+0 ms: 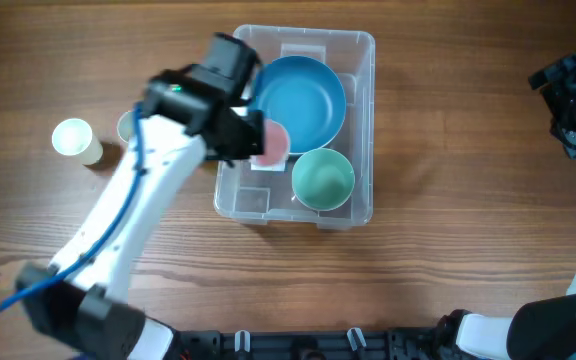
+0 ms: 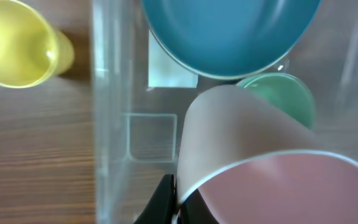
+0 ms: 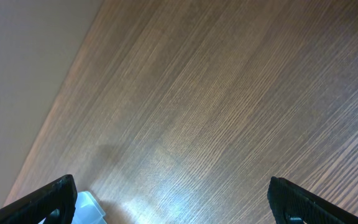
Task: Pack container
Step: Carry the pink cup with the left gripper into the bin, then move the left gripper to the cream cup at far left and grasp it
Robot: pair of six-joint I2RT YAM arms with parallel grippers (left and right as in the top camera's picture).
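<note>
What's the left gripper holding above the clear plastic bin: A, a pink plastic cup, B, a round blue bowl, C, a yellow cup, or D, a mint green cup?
A: the left gripper is clamped on the rim of the pink plastic cup.

No words, numbers or signs can be read anywhere. The container has a white label on its floor, partly under the blue bowl, and it looks blank. The pink cup is plain too.
</note>
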